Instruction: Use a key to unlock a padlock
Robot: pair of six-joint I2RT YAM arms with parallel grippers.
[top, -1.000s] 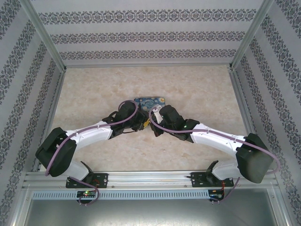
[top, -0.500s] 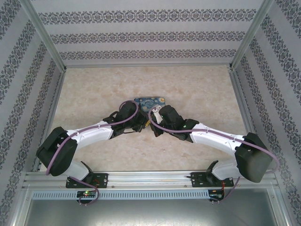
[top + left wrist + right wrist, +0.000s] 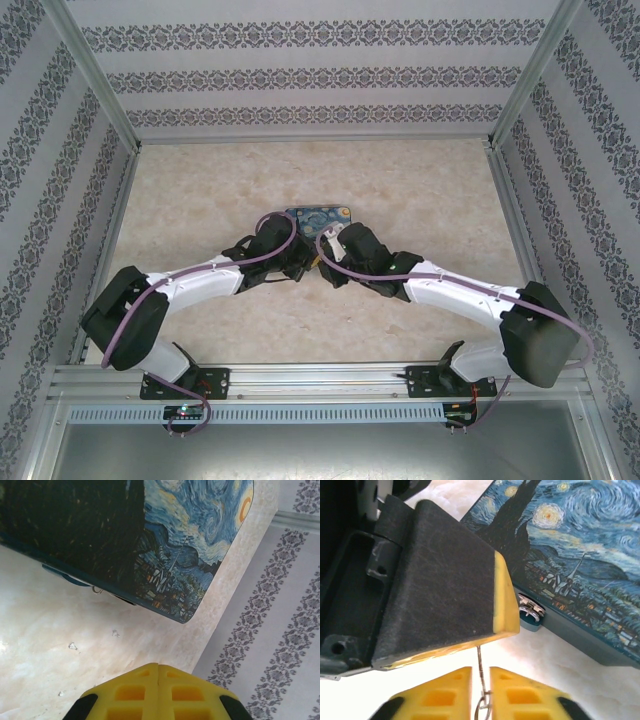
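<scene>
The key [image 3: 479, 661], a thin metal stem with a ring at its lower end, stands upright between my right gripper's [image 3: 480, 670] parted yellow tips, a gap on each side. Its top end vanishes at the edge of my left gripper's finger [image 3: 445, 590], which crosses the right wrist view above. In the left wrist view my left gripper [image 3: 158, 667] has its tips pressed together. The small blue padlock [image 3: 530, 616] with a silvery shackle hangs at the tin's front edge; the left wrist view shows the padlock [image 3: 65, 575] under that edge. Both grippers, left [image 3: 303, 262] and right [image 3: 322, 265], meet just in front of the tin.
The Starry Night tin [image 3: 318, 213] lies on the marble-patterned table [image 3: 420, 180], just beyond both grippers. Patterned walls with metal posts [image 3: 95, 80] enclose the table on three sides. Open tabletop lies left, right and behind the tin.
My left gripper has closed fully. My right gripper's tips have parted, leaving the key free between them. Both arms stay almost in place.
</scene>
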